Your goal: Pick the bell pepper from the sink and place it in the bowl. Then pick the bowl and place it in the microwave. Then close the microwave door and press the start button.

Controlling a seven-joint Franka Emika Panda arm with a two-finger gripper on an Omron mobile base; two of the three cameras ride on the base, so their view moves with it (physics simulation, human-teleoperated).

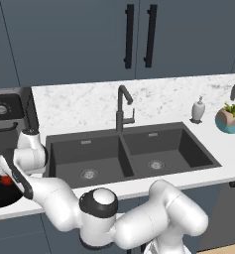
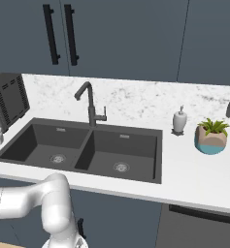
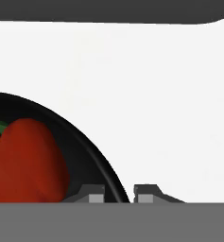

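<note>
Pepper [image 3: 26, 160] sits in the bowl [image 3: 92, 156] already; gripper [image 3: 119, 193] straddles the rim, fingers narrowly apart, not yet clamped. Microwave trip, door and start remain.

One sink [image 1: 134, 154] with two basins and two drains, one faucet [image 1: 123, 106]. One bowl [image 3: 92, 156] holding one pepper [image 3: 26, 160]. One soap bottle [image 1: 198, 109], one potted plant [image 1: 231, 117]. Two upper cabinet handles [image 1: 129, 35].
</note>
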